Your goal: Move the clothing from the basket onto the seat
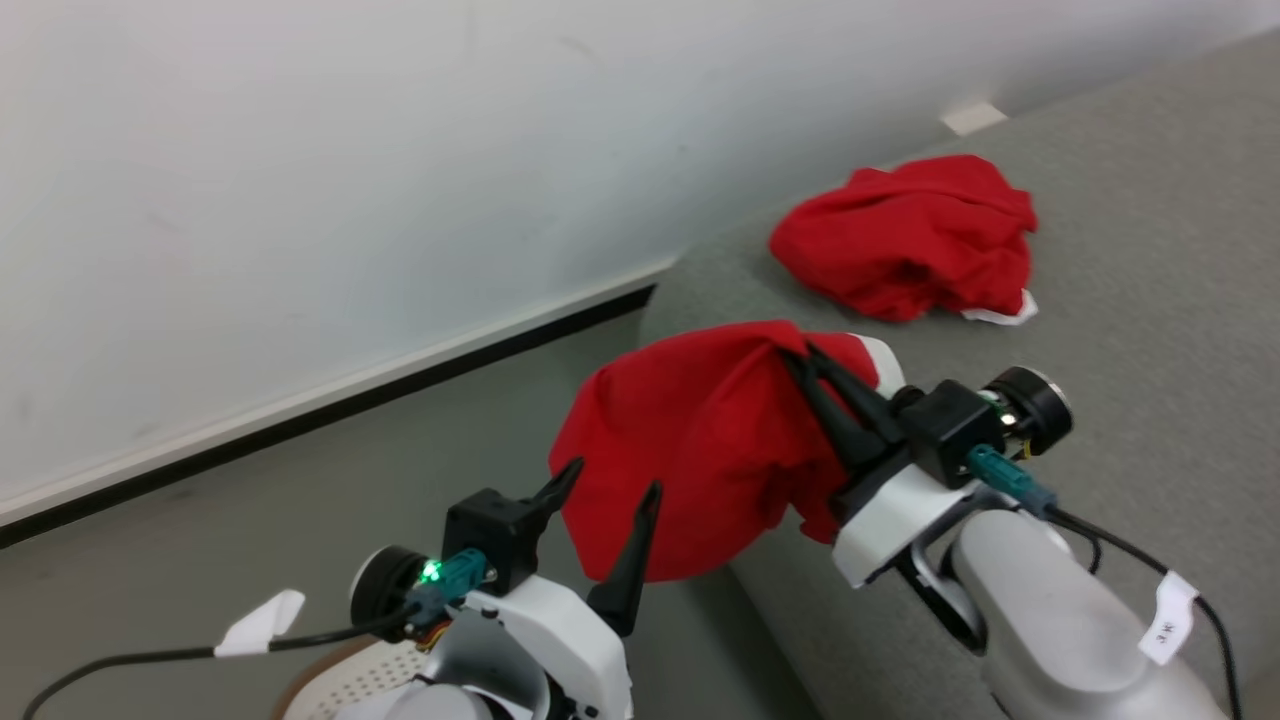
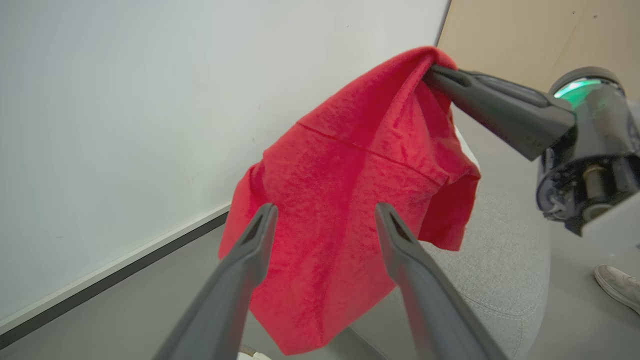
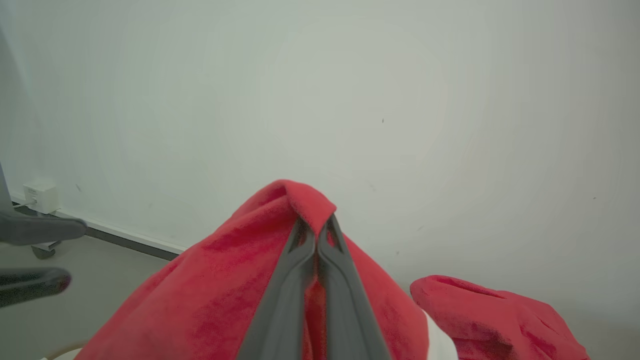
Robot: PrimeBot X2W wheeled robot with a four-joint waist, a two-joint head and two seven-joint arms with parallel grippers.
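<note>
My right gripper (image 1: 800,365) is shut on the top of a red garment (image 1: 690,440), which hangs in the air over the left edge of the grey seat (image 1: 1150,300). In the right wrist view the shut fingertips (image 3: 315,227) pinch a fold of this clothing (image 3: 225,290). My left gripper (image 1: 615,477) stands open just in front of the hanging cloth, with nothing between its fingers; its own view shows the fabric (image 2: 350,165) beyond the spread gripper (image 2: 324,210). A second red garment (image 1: 910,240) with white trim lies crumpled on the seat. A bit of the basket (image 1: 350,685) peeks in at the bottom left.
A white wall with a dark baseboard (image 1: 330,400) runs behind, meeting grey floor. A white tag (image 1: 972,118) lies at the seat's back edge. A person's shoe (image 2: 617,285) rests on the floor beside the seat. A small white box (image 3: 42,195) sits low on the wall.
</note>
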